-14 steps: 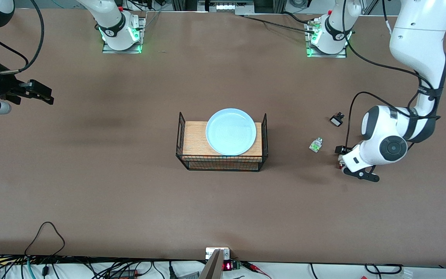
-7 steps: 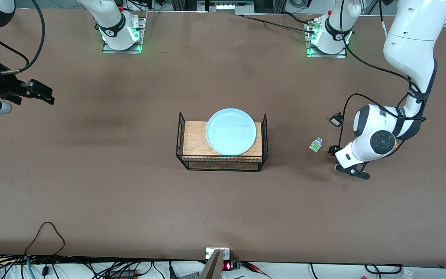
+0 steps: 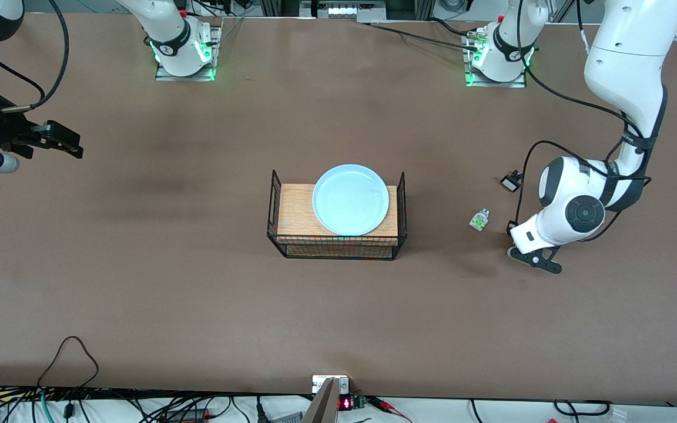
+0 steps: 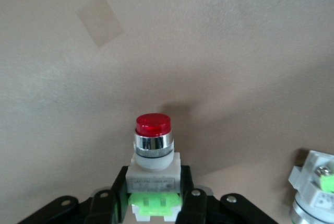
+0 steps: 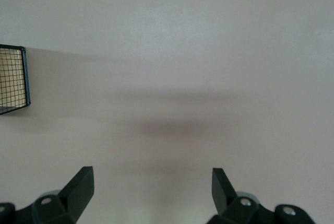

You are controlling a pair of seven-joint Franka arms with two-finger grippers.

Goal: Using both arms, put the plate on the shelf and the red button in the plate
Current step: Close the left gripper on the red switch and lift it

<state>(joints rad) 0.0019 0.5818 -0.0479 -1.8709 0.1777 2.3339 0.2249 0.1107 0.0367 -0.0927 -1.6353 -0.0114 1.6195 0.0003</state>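
The light blue plate (image 3: 350, 198) lies on a wooden board in a black wire basket (image 3: 272, 200) at the table's middle. My left gripper (image 3: 513, 230) hangs over the table toward the left arm's end, mostly hidden under its white hand. In the left wrist view the left gripper (image 4: 154, 190) is shut on the red button (image 4: 153, 156), pinching its white body, red cap pointing away from the hand. My right gripper (image 3: 62, 144) waits open and empty over the right arm's end of the table; the right wrist view shows its fingers (image 5: 78, 185) wide apart.
A white-green part without a red cap (image 3: 479, 220) lies on the table beside the left hand, toward the basket, and shows in the left wrist view (image 4: 315, 187). A small black part (image 3: 510, 181) lies farther from the front camera. The basket's corner (image 5: 23, 78) shows in the right wrist view.
The left hand has shifted a little toward the basket and come down, with the red button in its fingers. The right arm has not moved.
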